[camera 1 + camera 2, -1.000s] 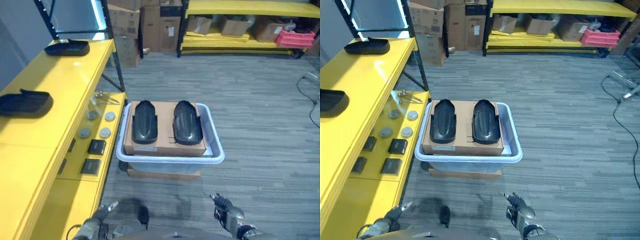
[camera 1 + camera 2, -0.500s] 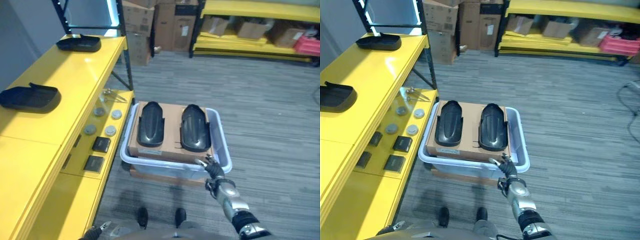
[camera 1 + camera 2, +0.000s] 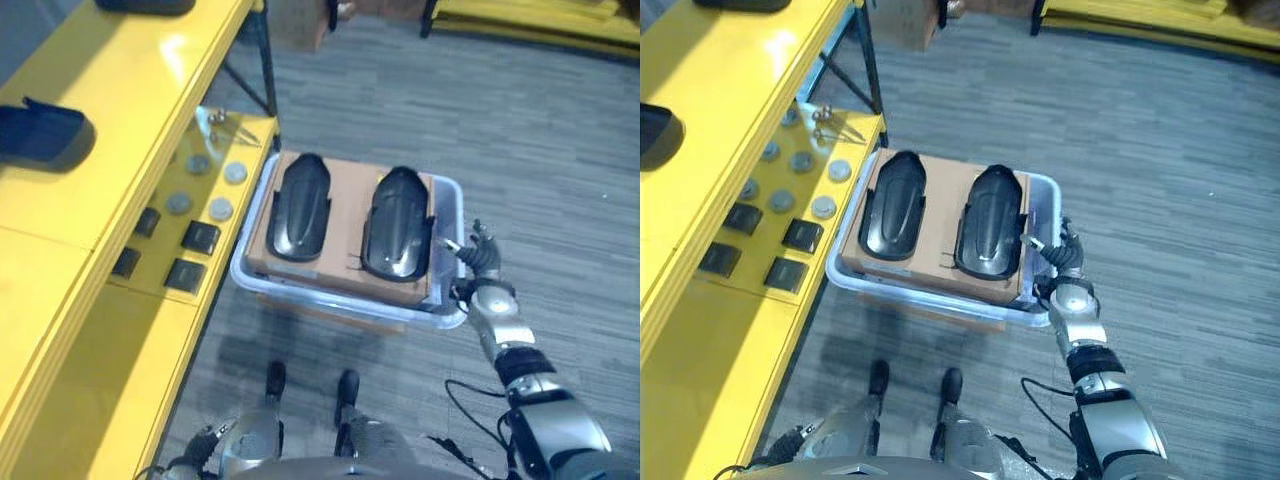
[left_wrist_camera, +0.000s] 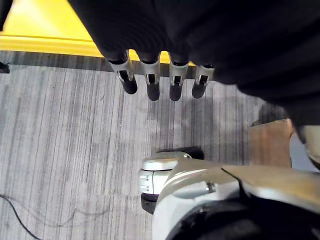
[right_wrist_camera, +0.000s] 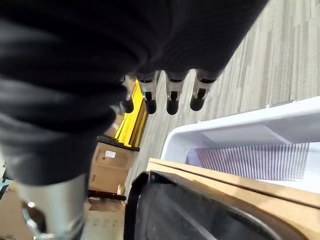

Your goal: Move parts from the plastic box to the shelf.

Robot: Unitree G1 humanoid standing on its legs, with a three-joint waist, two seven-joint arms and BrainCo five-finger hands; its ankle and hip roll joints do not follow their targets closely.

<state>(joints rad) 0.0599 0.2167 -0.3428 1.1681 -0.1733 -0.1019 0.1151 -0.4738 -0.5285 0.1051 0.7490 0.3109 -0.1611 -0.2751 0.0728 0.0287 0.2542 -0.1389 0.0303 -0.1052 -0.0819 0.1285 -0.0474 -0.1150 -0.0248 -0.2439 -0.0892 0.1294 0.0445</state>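
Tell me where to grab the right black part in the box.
Grip the right part across its narrow width, at its long side edges, coming down from above. It lies flat and lengthwise on the cardboard, and the open right robot hand is already beside it.

L hand: dark ribbed cover across the top, fingers in a row past it, straight, side by side, holding nothing, w/ floor beyond them. Floor is grey, striped. Yellow shelf edge runs behind the fingers, near the cover. Brown cardboard corner at one side, w/ a bit of pale box rim just beside it.
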